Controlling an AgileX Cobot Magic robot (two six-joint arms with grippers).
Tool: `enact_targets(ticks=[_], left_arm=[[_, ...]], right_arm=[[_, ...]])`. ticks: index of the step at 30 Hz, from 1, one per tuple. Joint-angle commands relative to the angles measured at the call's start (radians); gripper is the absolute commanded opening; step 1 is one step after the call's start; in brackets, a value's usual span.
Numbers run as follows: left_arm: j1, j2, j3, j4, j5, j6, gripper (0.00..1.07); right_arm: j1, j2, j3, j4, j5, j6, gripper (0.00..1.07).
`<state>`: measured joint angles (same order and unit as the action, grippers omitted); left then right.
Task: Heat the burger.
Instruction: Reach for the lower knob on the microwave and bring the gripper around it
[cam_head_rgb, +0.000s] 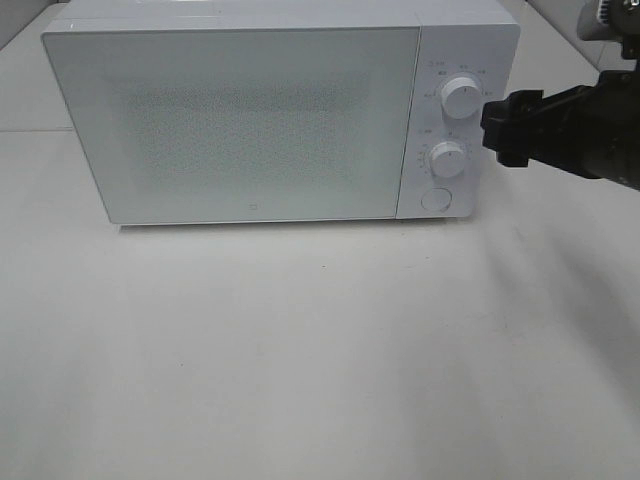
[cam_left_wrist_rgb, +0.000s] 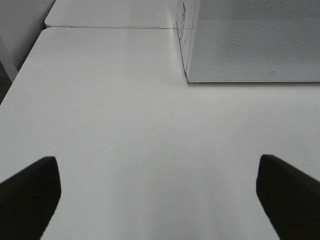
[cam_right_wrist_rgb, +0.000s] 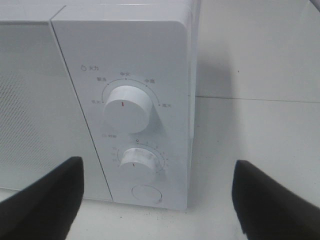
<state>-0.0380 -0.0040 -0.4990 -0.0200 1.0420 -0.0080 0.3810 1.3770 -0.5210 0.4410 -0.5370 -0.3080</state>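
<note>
Two pairs of jaws are in view, both spread wide and grasping nothing. Nearest, the left jaws hang over bare white surface (cam_left_wrist_rgb: 150, 130), their two dark fingers (cam_left_wrist_rgb: 30, 197) far apart with open room between and ahead of them. On the side away from the right arm the surface ends at a straight edge. Ahead, a seam marks where a second tabletop (cam_left_wrist_rgb: 110, 14) joins it.

Further ahead of the left jaws, toward the right arm's side, stands the one white microwave (cam_head_rgb: 250, 120). Its door (cam_head_rgb: 240, 125) is shut flush, and its front lower edge leaves a broad free strip of surface before it.

The right jaws are raised off the surface in front of the microwave's control panel, close to it but not touching. Straight ahead between their fingers (cam_right_wrist_rgb: 42, 197) sit two white knobs, the upper knob (cam_right_wrist_rgb: 127, 109) with a red mark and the lower knob (cam_right_wrist_rgb: 136, 158). One round button (cam_right_wrist_rgb: 146, 194) sits under them. Past the panel's rounded corner the surface runs on open.

Where the burger is cannot be told. It shows in no view, and the frosted, speckled door lets nothing through, so its look cannot be described.
</note>
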Motion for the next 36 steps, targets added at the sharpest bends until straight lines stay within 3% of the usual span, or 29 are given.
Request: enact_targets(ticks=[1, 3, 9, 21, 36], left_arm=[[0.006, -0.027, 0.002, -0.008, -0.005, 0.000, 1.03], [0.006, -0.027, 0.002, -0.008, -0.005, 0.000, 1.03], [0.006, -0.027, 0.002, -0.008, -0.005, 0.000, 1.03], [0.006, -0.027, 0.002, -0.008, -0.005, 0.000, 1.03], [0.006, -0.027, 0.002, -0.008, -0.005, 0.000, 1.03]], right_arm=[[0.029, 0.012, -0.001, 0.093, -0.071, -0.091, 0.76], [0.140, 0.061, -0.001, 0.264, -0.218, -0.214, 0.76], [0.262, 0.137, -0.001, 0.438, -0.403, -0.275, 0.76], [0.297, 0.263, -0.013, 0.450, -0.428, -0.169, 0.85], [0.282, 0.427, -0.099, 0.402, -0.484, -0.120, 0.82]])
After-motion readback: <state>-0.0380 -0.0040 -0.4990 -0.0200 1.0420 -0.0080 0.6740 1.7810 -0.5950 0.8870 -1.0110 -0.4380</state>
